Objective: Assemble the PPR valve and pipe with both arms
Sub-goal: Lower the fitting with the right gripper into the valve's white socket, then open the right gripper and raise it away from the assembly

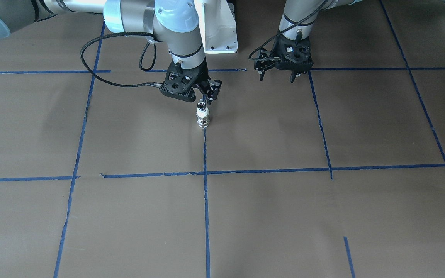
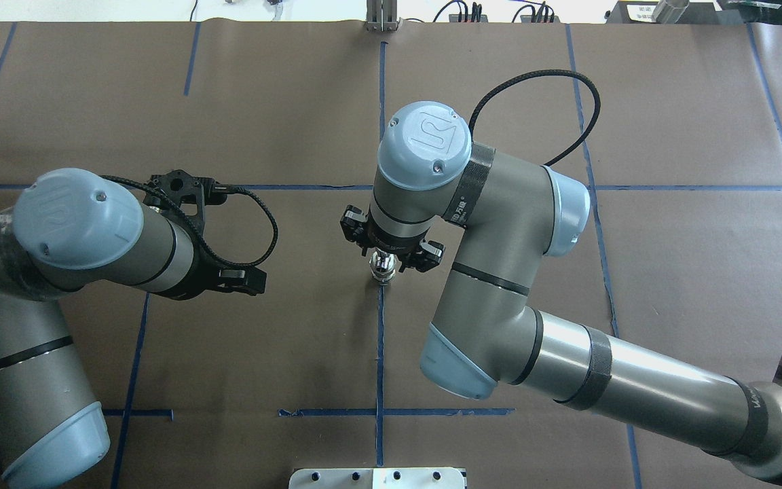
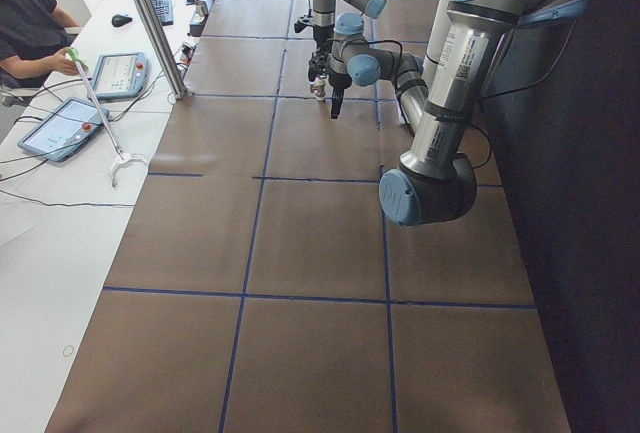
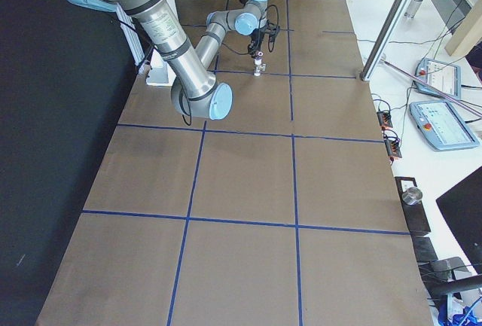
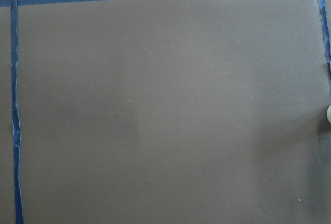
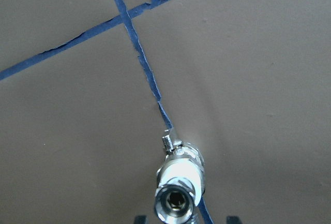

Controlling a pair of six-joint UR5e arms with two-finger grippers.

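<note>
While the PPR valve (image 1: 202, 116) is standing upright on the brown paper-covered table (image 1: 323, 224), it is sitting right on a strip of blue tape (image 1: 206, 200), near one crossing of the tape grid that is dividing the surface into large squares. Beyond the table you are seeing the white pedestal (image 1: 218, 34) at the robot's base. In the left side view a white desk (image 3: 60, 203) is running along the table's edge, carrying two touchscreen pendants (image 3: 62, 127), with a person in a dark shirt (image 3: 25, 8) sitting at it and a metal post (image 3: 150, 23) rising from the table's edge.

The right gripper (image 1: 205, 95) is hovering directly over the valve. Its jaws are standing apart, and in the right wrist view the fingertips (image 6: 232, 219) are flanking the valve's top without touching it. The left gripper (image 1: 277, 77) is hanging well off to the side above bare paper, its jaws also spread and holding nothing.

The valve is showing a metal-rimmed opening with a hexagonal bore at its top, a white plastic band below that, and a silvery metal section at the bottom with a small stub sticking out sideways.
</note>
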